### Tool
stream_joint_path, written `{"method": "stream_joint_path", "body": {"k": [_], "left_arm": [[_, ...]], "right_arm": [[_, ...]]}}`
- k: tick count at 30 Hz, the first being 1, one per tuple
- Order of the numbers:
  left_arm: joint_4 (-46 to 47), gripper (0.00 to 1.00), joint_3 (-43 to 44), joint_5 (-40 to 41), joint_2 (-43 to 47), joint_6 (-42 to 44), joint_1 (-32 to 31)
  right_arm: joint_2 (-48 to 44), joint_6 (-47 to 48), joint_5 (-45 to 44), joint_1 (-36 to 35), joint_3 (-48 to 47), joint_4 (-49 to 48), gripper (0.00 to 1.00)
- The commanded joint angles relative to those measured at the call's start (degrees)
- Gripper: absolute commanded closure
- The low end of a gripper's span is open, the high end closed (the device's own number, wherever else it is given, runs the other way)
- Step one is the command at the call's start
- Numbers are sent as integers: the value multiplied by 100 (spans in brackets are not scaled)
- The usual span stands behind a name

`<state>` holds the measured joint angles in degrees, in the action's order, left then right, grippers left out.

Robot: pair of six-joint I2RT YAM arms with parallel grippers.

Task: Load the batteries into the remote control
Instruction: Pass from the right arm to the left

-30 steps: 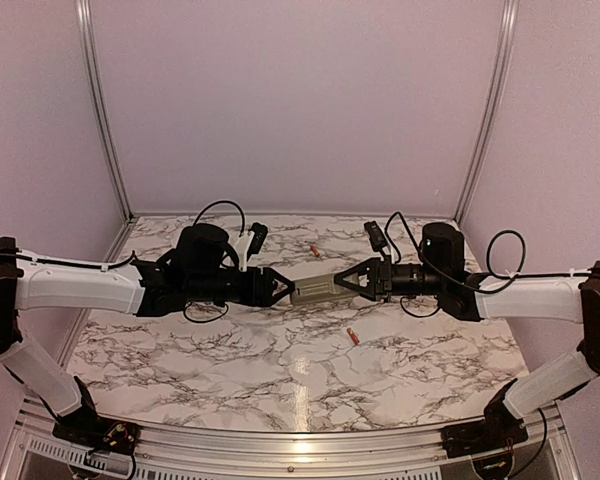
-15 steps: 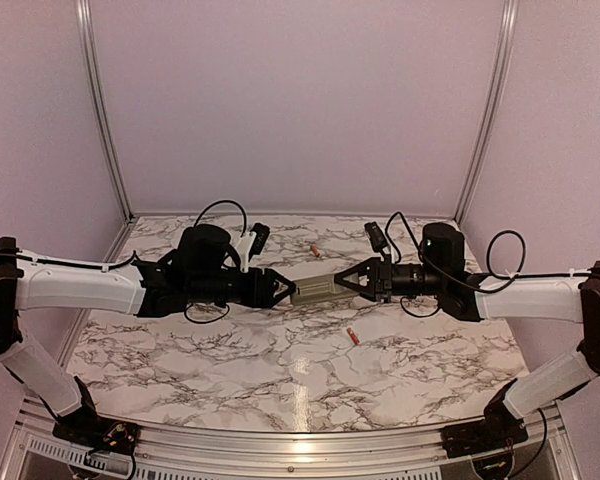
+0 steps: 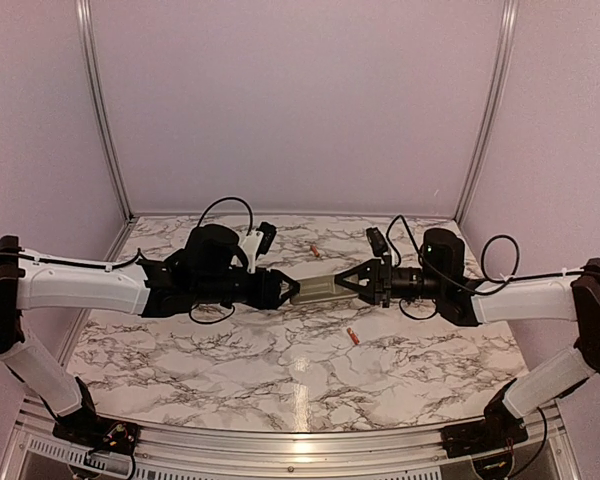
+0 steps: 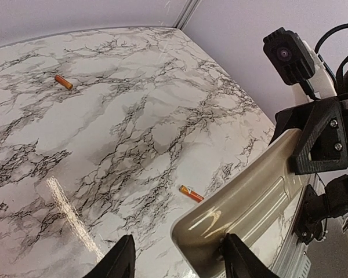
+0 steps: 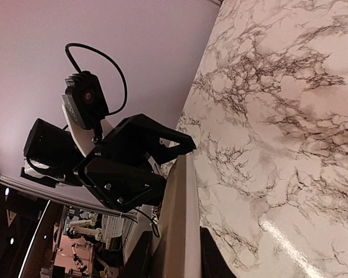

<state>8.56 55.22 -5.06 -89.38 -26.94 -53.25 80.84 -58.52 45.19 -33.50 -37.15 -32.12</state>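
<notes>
The remote control [image 3: 315, 291], greyish side showing, hangs above the table between both arms. My right gripper [image 3: 346, 284] is shut on its right end; the right wrist view shows the remote [image 5: 177, 220] clamped between the two fingers of the right gripper [image 5: 177, 258]. My left gripper [image 3: 284, 290] is open around the other end. In the left wrist view the remote [image 4: 249, 197] touches the right finger [image 4: 243, 258], with a gap to the left finger [image 4: 119, 260]. Two orange batteries lie on the marble, one [image 3: 314, 250] behind the remote, one [image 3: 352, 337] in front.
The marble table [image 3: 230, 360] is walled by pale panels with metal posts [image 3: 100, 110] at the back corners. The left wrist view shows the near battery [image 4: 191, 193] by the remote's edge and the far battery [image 4: 63, 81] at upper left.
My left arm has pushed a little to the right, further onto the remote's end, and its jaws have narrowed slightly. The right arm and remote have barely shifted.
</notes>
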Motion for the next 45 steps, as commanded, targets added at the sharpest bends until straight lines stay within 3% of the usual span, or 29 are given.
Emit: {"method": "stream_joint_path", "body": {"k": [1,9,15,25,30,45], "left_arm": [[-357,46,155,271,-228,214,-131],[167,43,-3,-356,-74,87,-108],[-184,21,50,-1402,443,728,180],[-1825,20,670,-2985,223,2013,267],[-1943,26,754,-3444,135,2166,223],[-2020,68,1029,-4018,-137,2348,-36]], "right_arm": [[28,-416,278,-78,-26,-941,100],[42,-188,313,-21,-14,-827,100],[59,1370,670,135,-445,1153,100],[-57,3626,1630,-92,-1341,3112,100],[8,4151,1901,-280,-1709,3728,100],[284,4691,2193,-552,-2293,4430,100]]}}
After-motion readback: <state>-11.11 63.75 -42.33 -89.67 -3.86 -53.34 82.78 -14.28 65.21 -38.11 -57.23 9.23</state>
